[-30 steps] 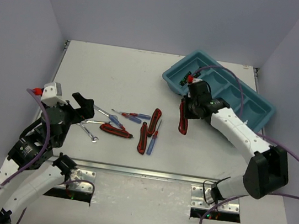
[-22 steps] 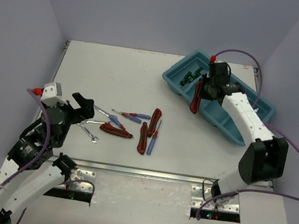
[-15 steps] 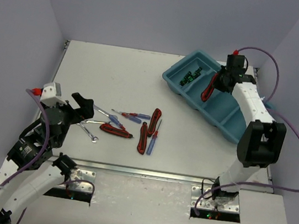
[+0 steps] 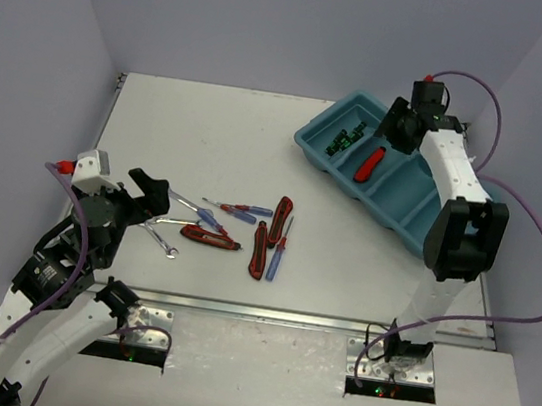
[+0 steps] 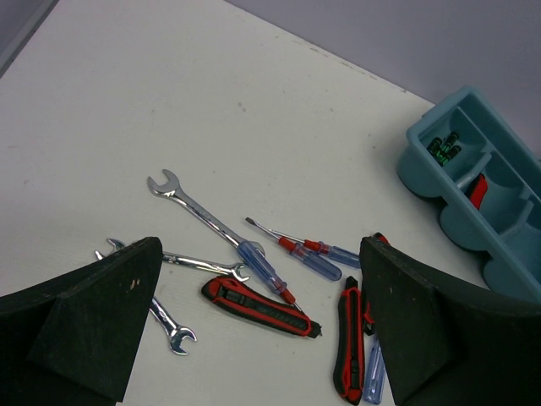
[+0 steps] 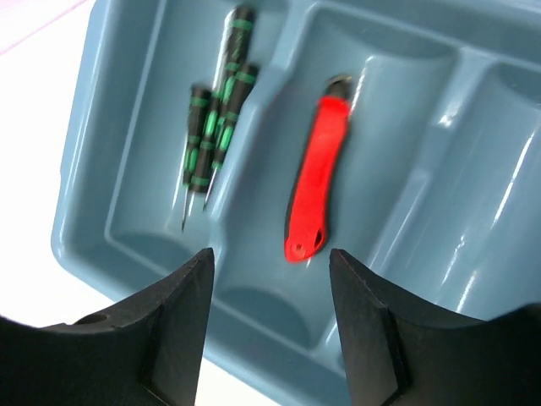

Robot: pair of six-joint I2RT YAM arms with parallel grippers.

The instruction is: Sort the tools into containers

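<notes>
The teal tray lies at the back right. Its end compartment holds thin black-and-green screwdrivers. A red utility knife lies loose in the compartment beside them. My right gripper hovers open just above that knife, with nothing between its fingers. Mid-table lie three red-and-black knives, blue-and-red screwdrivers and silver wrenches. My left gripper hangs open above the wrenches, holding nothing.
The tray's two farther compartments show nothing inside. Purple-grey walls close in the table on three sides. A metal rail runs along the near edge by the arm bases.
My right gripper carried the red knife from beside the tray over it, then opened; the knife now lies in the second compartment. The left arm stayed still.
</notes>
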